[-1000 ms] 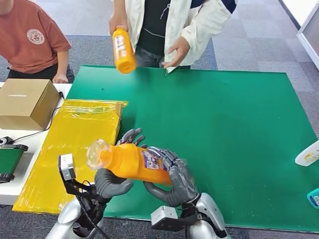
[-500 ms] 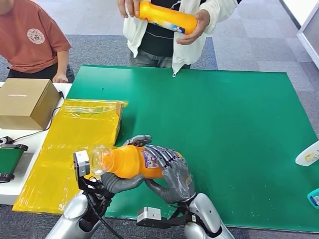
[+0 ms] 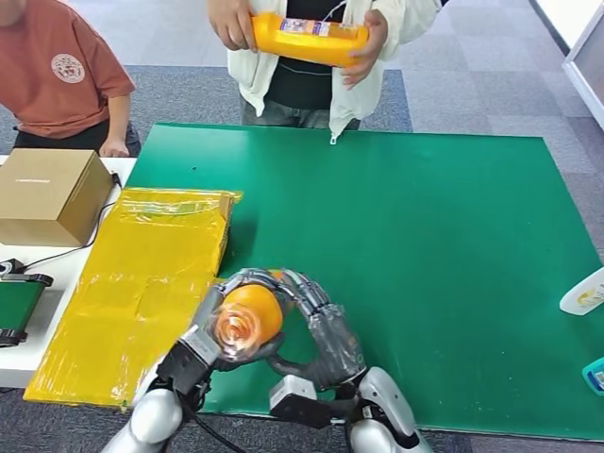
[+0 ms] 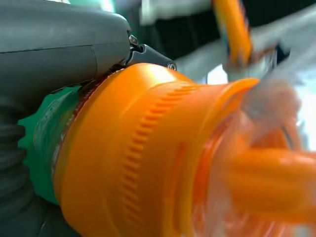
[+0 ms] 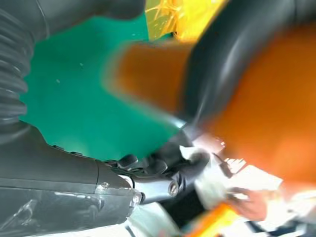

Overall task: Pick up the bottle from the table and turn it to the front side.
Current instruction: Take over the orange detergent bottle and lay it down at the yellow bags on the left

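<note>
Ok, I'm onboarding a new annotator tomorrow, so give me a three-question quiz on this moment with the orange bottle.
1. True or false: the bottle in the robot's hand lies flat on the green mat.
2. Which of the robot's hands touch that bottle? A) left hand alone B) right hand alone C) both
3. Fill in: the person in the white jacket holds a second orange bottle with ____ hands.

Key: 1. False, it is lifted, its clear cap end turned toward the head camera. 2. A. 3. Both.
</note>
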`<act>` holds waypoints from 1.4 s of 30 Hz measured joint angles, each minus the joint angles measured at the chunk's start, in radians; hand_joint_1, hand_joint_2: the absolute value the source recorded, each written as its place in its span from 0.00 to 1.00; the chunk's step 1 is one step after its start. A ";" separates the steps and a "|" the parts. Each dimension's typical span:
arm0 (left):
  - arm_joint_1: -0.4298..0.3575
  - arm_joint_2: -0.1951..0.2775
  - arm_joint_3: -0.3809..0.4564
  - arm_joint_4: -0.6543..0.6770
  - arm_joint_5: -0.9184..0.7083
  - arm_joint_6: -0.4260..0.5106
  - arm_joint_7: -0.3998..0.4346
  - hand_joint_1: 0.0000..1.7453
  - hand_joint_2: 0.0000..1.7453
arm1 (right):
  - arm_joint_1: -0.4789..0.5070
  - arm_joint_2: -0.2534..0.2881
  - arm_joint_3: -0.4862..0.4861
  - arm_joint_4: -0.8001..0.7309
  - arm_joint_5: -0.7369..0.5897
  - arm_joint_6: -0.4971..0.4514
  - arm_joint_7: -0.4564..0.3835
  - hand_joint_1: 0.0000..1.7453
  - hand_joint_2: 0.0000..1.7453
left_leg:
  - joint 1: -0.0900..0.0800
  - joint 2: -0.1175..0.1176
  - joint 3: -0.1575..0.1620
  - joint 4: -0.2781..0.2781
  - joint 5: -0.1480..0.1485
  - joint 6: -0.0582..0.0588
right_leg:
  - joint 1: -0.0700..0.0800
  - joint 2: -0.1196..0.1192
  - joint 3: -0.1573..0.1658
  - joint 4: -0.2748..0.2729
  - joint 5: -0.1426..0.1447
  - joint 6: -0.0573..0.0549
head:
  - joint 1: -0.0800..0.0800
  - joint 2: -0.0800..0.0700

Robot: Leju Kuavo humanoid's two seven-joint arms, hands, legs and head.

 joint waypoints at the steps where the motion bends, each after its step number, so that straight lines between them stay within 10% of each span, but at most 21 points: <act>1: 0.013 0.000 0.002 -0.014 -0.093 0.077 0.007 1.00 1.00 | 0.011 0.000 -0.021 -0.011 -0.040 0.015 -0.006 0.00 1.00 | 0.000 0.000 0.000 0.000 0.000 0.000 | 0.000 0.000 0.000 0.000 0.000 0.000 | 0.000 0.000; 8: 0.080 0.000 0.038 -0.058 -0.674 0.413 0.171 1.00 1.00 | 0.071 0.001 -0.173 -0.107 -0.110 0.052 -0.028 0.00 1.00 | 0.000 0.000 -0.001 0.000 0.000 0.000 | 0.000 0.000 -0.001 0.000 0.000 0.000 | 0.000 0.000; 14: 0.097 0.000 0.111 -0.029 -1.051 0.455 0.378 1.00 1.00 | 0.088 0.006 -0.253 -0.187 -0.099 0.075 -0.023 0.00 1.00 | 0.000 0.000 -0.001 0.000 0.000 0.000 | 0.000 0.000 -0.001 0.000 0.000 0.000 | 0.000 0.000; 31: 0.010 0.013 0.350 0.318 -1.142 0.400 0.429 1.00 1.00 | 0.087 0.011 -0.281 -0.289 -0.088 0.118 -0.027 0.00 1.00 | 0.000 0.000 -0.001 0.000 0.001 0.000 | 0.000 0.000 -0.001 0.000 0.000 0.000 | 0.000 0.000; 33: 0.007 0.016 0.370 0.333 -1.148 0.398 0.429 0.69 1.00 | 0.088 0.011 -0.281 -0.295 -0.087 0.119 -0.028 0.00 1.00 | 0.000 0.000 -0.001 0.000 0.001 0.000 | 0.000 0.000 -0.001 0.000 0.000 0.000 | 0.000 0.000; 36: 0.005 0.018 0.387 0.346 -1.155 0.397 0.430 0.00 0.25 | 0.091 0.011 -0.282 -0.305 -0.085 0.119 -0.031 0.00 1.00 | 0.000 0.000 -0.001 0.000 0.001 0.000 | 0.000 0.000 -0.001 0.000 0.000 0.000 | 0.000 0.000; 37: 0.005 0.018 0.391 0.349 -1.156 0.396 0.430 0.00 0.00 | 0.093 0.011 -0.282 -0.308 -0.084 0.119 -0.032 0.00 1.00 | 0.000 0.000 -0.001 0.000 0.001 0.000 | 0.000 0.000 -0.001 0.000 0.000 0.000 | 0.000 0.000; 42: 0.006 0.017 0.405 0.353 -1.159 0.384 0.429 0.00 0.00 | 0.106 0.011 -0.282 -0.333 -0.073 0.116 -0.052 0.00 1.00 | 0.000 0.000 -0.001 0.000 0.001 0.000 | 0.000 0.000 -0.001 0.000 0.000 0.000 | 0.000 0.000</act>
